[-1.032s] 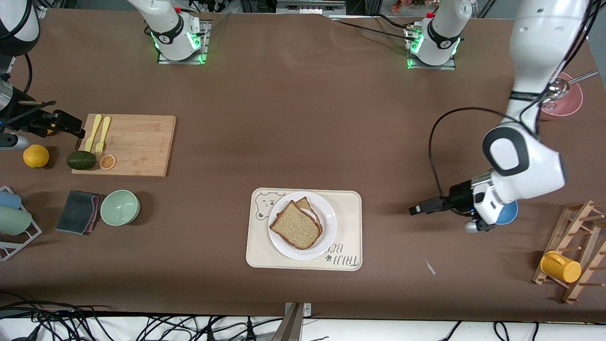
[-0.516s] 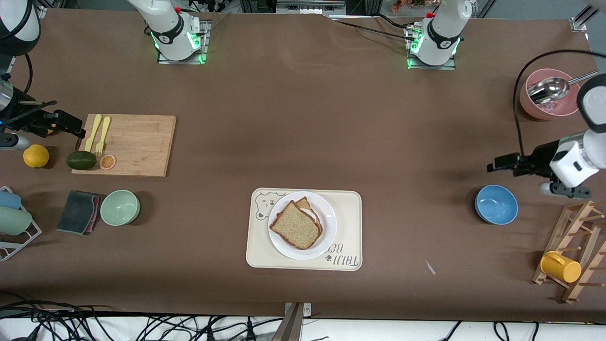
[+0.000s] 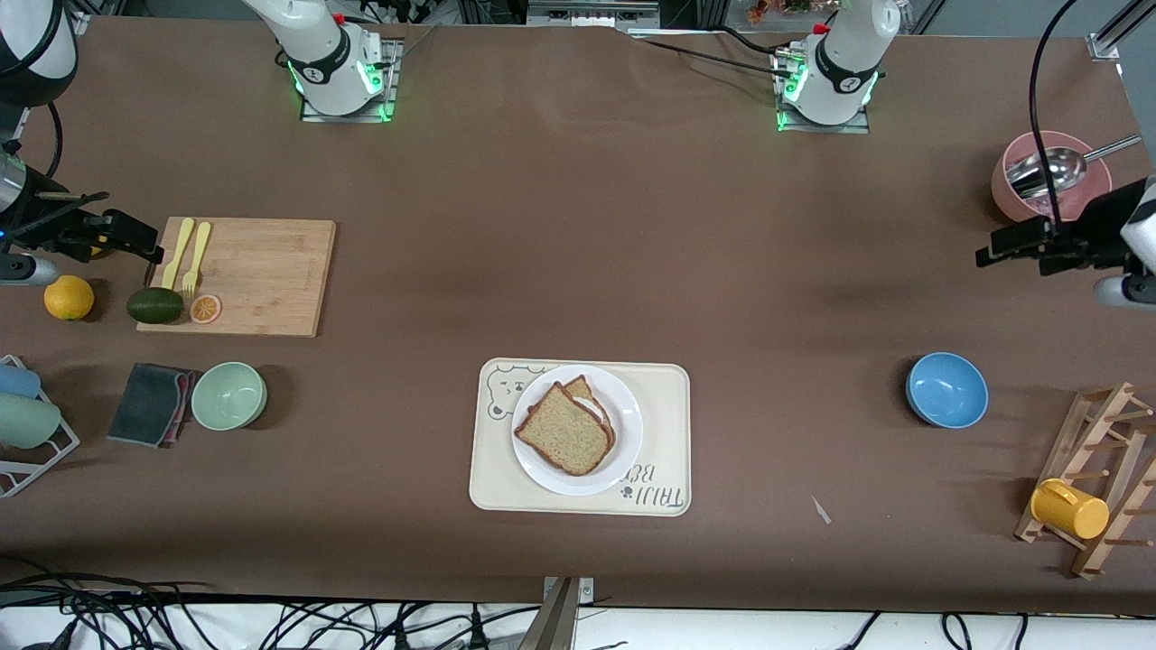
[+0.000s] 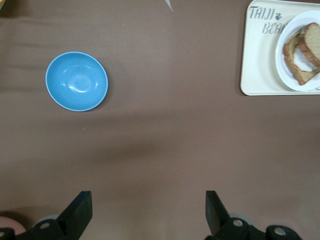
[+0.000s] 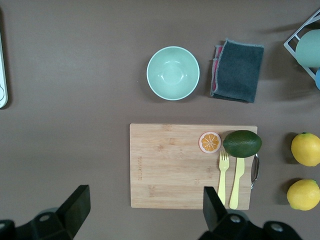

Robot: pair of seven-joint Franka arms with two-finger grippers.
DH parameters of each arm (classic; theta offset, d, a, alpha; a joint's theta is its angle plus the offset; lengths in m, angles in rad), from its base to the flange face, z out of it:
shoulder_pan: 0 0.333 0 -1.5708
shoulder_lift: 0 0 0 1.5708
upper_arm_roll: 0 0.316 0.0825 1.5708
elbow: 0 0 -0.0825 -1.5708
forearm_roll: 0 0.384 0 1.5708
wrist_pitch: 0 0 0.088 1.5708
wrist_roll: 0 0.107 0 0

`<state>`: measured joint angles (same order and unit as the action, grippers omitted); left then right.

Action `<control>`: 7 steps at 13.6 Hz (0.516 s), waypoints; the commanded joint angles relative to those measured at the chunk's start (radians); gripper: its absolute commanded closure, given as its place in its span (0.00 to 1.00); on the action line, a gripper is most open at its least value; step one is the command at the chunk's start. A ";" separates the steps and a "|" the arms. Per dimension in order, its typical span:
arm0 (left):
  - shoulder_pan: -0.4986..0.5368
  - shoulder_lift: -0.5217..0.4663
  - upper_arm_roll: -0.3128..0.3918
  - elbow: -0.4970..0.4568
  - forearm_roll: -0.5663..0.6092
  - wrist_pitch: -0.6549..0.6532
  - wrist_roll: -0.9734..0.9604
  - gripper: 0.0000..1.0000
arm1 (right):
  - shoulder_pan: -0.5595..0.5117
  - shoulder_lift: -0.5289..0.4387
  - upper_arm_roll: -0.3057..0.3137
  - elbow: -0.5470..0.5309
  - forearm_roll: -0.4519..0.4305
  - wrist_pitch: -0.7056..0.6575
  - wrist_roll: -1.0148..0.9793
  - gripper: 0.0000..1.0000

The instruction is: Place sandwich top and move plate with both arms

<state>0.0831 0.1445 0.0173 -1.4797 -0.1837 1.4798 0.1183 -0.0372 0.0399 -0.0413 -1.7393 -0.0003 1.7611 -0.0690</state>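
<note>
The sandwich top (image 3: 564, 438) lies on a darker slice on the white plate (image 3: 627, 424), with a bit of egg white peeking out between them. The plate sits on the cream bear tray (image 3: 666, 397) near the front middle of the table. The left wrist view catches the sandwich top (image 4: 313, 42), the plate (image 4: 283, 70) and the tray (image 4: 257, 60) at its edge. My left gripper (image 3: 992, 250) (image 4: 148, 210) hangs open and empty over bare table beside the pink bowl. My right gripper (image 3: 144, 242) (image 5: 145, 207) waits open over the table by the cutting board's edge.
A blue bowl (image 3: 946, 390), a pink bowl with a metal spoon (image 3: 1048, 185) and a wooden rack with a yellow mug (image 3: 1070, 507) stand at the left arm's end. The cutting board (image 3: 262, 280), a green bowl (image 3: 228, 395), a grey cloth (image 3: 149, 403) and an avocado (image 3: 154, 305) lie at the right arm's end.
My left arm has swung away from beside the blue bowl, out toward the pink bowl at its end of the table. The right arm and the sandwich have not moved.
</note>
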 commanded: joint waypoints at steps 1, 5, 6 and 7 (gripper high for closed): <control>-0.087 0.026 0.061 0.114 0.065 -0.067 -0.040 0.00 | -0.003 -0.002 0.004 0.010 0.006 0.001 -0.003 0.00; -0.106 -0.025 0.062 0.156 0.173 -0.102 -0.039 0.00 | -0.003 -0.002 0.004 0.012 0.006 0.012 -0.003 0.00; -0.108 -0.023 0.064 0.192 0.179 -0.127 -0.039 0.00 | -0.003 -0.002 0.004 0.012 0.005 0.027 -0.003 0.00; -0.106 -0.023 0.064 0.199 0.181 -0.128 -0.037 0.00 | -0.001 -0.002 0.004 0.012 0.000 0.041 -0.003 0.00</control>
<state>-0.0060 0.1296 0.0664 -1.3313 -0.0372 1.3931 0.0871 -0.0370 0.0398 -0.0405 -1.7385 -0.0003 1.7849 -0.0691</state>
